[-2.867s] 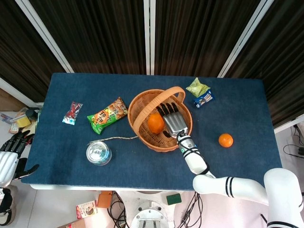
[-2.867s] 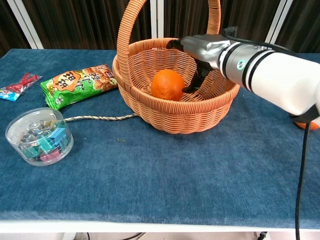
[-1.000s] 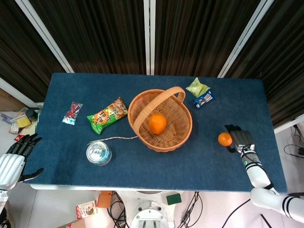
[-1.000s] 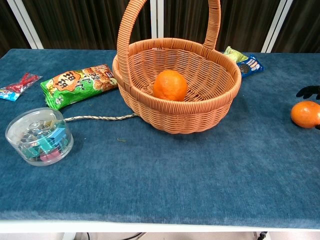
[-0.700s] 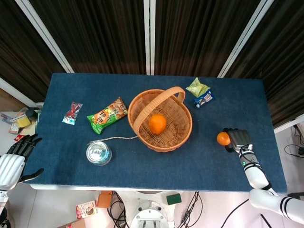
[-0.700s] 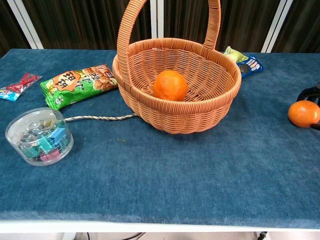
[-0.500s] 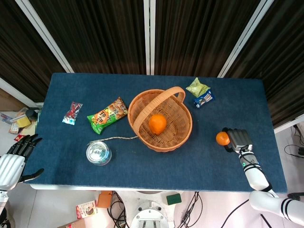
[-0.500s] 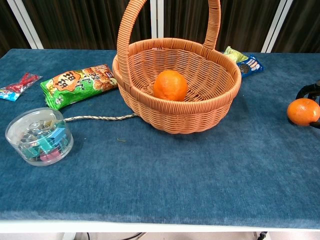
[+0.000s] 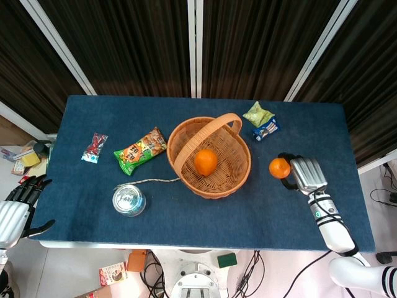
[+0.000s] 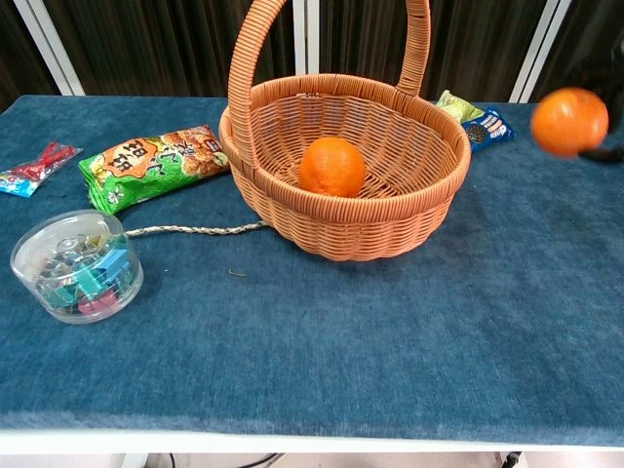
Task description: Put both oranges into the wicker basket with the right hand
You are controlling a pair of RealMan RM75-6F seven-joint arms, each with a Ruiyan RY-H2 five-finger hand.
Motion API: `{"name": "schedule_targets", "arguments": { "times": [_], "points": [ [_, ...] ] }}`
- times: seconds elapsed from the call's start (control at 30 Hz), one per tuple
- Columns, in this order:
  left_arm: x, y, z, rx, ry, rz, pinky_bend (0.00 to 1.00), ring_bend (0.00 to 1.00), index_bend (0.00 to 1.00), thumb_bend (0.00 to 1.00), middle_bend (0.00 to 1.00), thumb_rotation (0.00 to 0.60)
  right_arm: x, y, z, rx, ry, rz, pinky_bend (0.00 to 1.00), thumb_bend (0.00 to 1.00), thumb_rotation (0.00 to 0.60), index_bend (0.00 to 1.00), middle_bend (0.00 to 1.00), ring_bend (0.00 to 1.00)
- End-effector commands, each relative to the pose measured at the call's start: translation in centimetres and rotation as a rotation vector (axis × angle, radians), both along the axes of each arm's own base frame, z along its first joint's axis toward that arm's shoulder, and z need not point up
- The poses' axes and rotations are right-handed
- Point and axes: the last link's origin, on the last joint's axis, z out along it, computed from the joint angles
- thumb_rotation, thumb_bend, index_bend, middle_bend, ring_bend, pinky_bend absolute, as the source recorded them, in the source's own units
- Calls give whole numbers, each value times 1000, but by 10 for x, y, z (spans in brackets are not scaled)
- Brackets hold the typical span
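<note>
One orange point(image 9: 205, 162) point(image 10: 331, 167) lies inside the wicker basket point(image 9: 239, 177) point(image 10: 390, 234) at mid-table. My right hand point(image 9: 303, 174) holds the second orange point(image 9: 280, 167) point(image 10: 569, 122) lifted above the table, to the right of the basket. In the chest view that orange is blurred and only dark fingers point(image 10: 606, 153) show at the right edge. My left hand point(image 9: 13, 210) hangs open off the table's left front corner, holding nothing.
A green snack packet point(image 9: 140, 149) point(image 10: 151, 161) and a red candy wrapper point(image 9: 93, 147) lie left of the basket. A clear round tub point(image 9: 129, 200) point(image 10: 76, 264) with a cord sits front left. Two small packets point(image 9: 262, 121) point(image 10: 472, 120) lie behind the basket on the right.
My right hand closed on the second orange and has lifted it off the table, carrying it left toward the basket. The left hand stayed put.
</note>
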Motion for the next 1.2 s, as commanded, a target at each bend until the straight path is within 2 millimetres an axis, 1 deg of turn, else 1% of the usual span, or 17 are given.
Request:
{"name": "schedule_targets", "arguments": {
  "times": [0.03, 0.13, 0.17, 0.27, 0.4, 0.5, 0.6, 0.7, 0.8, 0.87, 0.93, 0.97, 1.07, 1.13, 1.2],
  "points": [
    [0, 0, 0, -2, -1, 0, 182, 35, 124, 125, 58, 600, 36, -12, 9, -45, -72, 65, 644, 349, 600, 639, 479, 460],
    [-1, 0, 1, -3, -2, -1, 182, 35, 124, 125, 58, 600, 57, -20, -6, -9, -115, 69, 644, 349, 600, 640, 481, 460],
    [-1, 0, 2, -3, -1, -2, 182, 35, 124, 125, 58, 600, 64, -23, -14, 13, -120, 68, 644, 349, 600, 642, 482, 460],
    [-4, 0, 6, 4, -6, 5, 182, 35, 122, 125, 59, 600, 83, -29, -34, 50, -104, 90, 644, 349, 600, 644, 484, 460],
    [-7, 1, 10, 19, -16, 13, 182, 34, 121, 125, 59, 600, 103, -31, -64, 80, -54, 137, 642, 350, 600, 643, 478, 461],
    [-9, 1, 12, 20, -22, 17, 182, 35, 121, 124, 59, 600, 112, -32, -85, 92, -15, 157, 635, 349, 600, 629, 461, 455],
    [-10, 1, 15, 27, -29, 19, 182, 34, 121, 124, 59, 600, 113, -32, -102, 107, 26, 168, 614, 346, 600, 590, 428, 418],
    [-10, 0, 17, 33, -34, 16, 182, 35, 121, 124, 59, 600, 111, -31, -111, 133, 47, 162, 509, 326, 600, 449, 333, 298],
    [-10, -1, 17, 34, -36, 13, 182, 35, 122, 124, 59, 600, 110, -28, -113, 166, 23, 152, 319, 264, 600, 249, 212, 122],
    [-10, -1, 17, 31, -35, 12, 182, 35, 121, 125, 59, 600, 110, -26, -111, 186, 24, 158, 161, 207, 600, 73, 110, 19],
    [-9, -1, 16, 29, -33, 9, 182, 35, 121, 124, 59, 600, 110, -24, -108, 193, 23, 162, 59, 175, 600, 5, 32, 0],
    [-9, -2, 15, 27, -31, 8, 182, 35, 122, 124, 59, 600, 110, -23, -105, 192, 18, 166, 34, 162, 600, 0, 10, 0],
    [-8, -2, 14, 25, -28, 4, 182, 35, 121, 125, 58, 600, 109, -20, -96, 182, 3, 171, 18, 154, 600, 0, 0, 0],
    [-7, -2, 13, 24, -25, 3, 182, 35, 121, 124, 58, 600, 107, -16, -87, 169, -12, 175, 16, 153, 600, 0, 0, 0],
    [-7, -3, 13, 25, -24, 4, 182, 35, 121, 125, 59, 600, 105, -9, -71, 140, -34, 188, 16, 154, 600, 0, 0, 0]
  ]
}}
